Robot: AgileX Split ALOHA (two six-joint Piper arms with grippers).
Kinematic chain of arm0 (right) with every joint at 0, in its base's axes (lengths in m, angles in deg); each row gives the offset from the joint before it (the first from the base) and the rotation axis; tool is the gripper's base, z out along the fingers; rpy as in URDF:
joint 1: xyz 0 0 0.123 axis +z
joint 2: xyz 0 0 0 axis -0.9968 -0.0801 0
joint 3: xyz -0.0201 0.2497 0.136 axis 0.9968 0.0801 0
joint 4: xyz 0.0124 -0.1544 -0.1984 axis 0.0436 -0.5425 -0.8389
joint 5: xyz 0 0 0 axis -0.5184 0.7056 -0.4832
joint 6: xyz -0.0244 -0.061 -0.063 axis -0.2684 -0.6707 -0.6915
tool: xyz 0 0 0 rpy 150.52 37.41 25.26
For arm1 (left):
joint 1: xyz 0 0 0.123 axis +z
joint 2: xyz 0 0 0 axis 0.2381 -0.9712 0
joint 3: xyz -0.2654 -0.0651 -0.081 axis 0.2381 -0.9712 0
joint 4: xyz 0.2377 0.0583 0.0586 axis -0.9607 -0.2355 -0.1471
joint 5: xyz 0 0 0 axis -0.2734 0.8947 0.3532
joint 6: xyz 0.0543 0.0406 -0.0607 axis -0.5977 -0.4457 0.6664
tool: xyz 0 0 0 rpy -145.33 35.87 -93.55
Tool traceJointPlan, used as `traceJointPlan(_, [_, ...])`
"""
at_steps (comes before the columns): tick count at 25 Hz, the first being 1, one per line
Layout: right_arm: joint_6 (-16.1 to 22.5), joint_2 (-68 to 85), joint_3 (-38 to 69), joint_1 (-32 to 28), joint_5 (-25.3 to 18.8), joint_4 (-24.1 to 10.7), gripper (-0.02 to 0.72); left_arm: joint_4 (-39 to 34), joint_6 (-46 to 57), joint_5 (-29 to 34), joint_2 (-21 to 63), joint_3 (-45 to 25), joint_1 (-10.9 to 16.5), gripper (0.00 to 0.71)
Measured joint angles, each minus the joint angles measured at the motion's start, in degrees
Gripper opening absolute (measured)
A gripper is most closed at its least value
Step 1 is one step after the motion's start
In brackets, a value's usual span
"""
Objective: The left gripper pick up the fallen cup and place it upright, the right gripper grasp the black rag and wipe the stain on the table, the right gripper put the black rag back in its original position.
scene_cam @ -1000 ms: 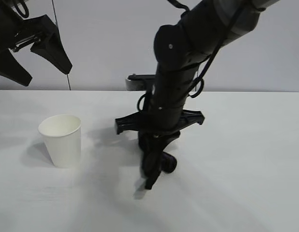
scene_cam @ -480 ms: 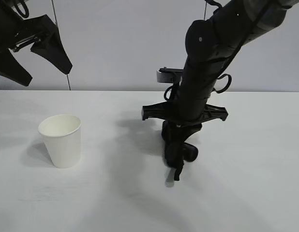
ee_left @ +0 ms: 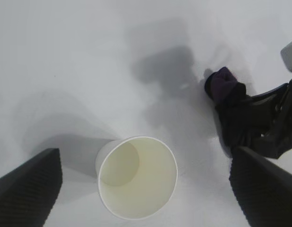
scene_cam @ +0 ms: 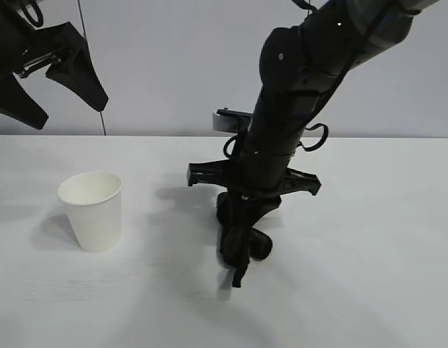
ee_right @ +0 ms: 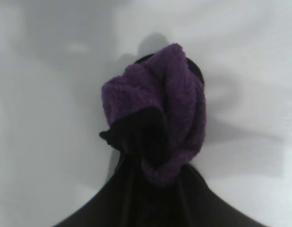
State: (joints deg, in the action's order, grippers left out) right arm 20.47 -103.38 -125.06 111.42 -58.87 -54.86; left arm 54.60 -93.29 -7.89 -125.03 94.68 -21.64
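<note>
A: Operator, log the cup (scene_cam: 91,210) for your notes; it stands upright on the table (scene_cam: 369,290), mouth up, toward the left side, well apart from the right arm.

B: Left gripper (scene_cam: 43,80)?

A: Parked high at the upper left, above and behind the cup; fingers spread wide, nothing between them; in its wrist view the cup (ee_left: 136,177) sits between the two fingertips, lower down.

B: And your right gripper (scene_cam: 238,250)?

A: Pointing steeply down near the table's middle; clenched on the rag (scene_cam: 246,239), which is pressed to the surface; in its wrist view the rag (ee_right: 160,113) bunches purple-black just past the fingertips.

B: Stain?

A: You cannot make it out; no brown patch shows around the rag.
</note>
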Motion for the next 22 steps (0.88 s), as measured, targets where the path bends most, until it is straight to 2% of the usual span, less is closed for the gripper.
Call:
traceJointPlan(2, [-0.2,0.6,0.0,-1.8,-1.3,0.0,0.149,0.0,0.3,1.1,0.0,0.0,0.0,0.694])
traceJointPlan(3, [-0.2,0.9,0.0,-2.7,-2.1,0.0,0.211,0.0,0.4,2.0,0.0,0.0,0.0,0.694])
traceJointPlan(6, [-0.7,3.1,0.0,-4.4,-4.1,0.0,0.503,0.0,0.6,3.6,0.0,0.0,0.0,0.694])
traceJointPlan(7, [-1.0,4.0,0.1,-4.8,-4.8,0.0,0.566,0.0,0.6,3.8,0.0,0.0,0.0,0.694])
traceJointPlan(8, [-1.1,5.3,0.1,-5.1,-5.5,0.0,0.596,0.1,0.7,4.2,0.0,0.0,0.0,0.694])
traceJointPlan(12, [-2.0,11.3,0.1,-6.2,-8.4,1.3,0.63,1.9,0.8,4.2,0.0,0.0,0.0,0.694])
traceJointPlan(17, [-4.6,18.6,0.1,-8.1,-10.2,6.2,0.631,2.4,0.8,4.2,0.0,0.0,0.0,0.694])
traceJointPlan(22, [-5.3,20.0,0.1,-8.1,-11.1,7.1,0.631,2.5,0.8,4.2,0.0,0.0,0.0,0.694])
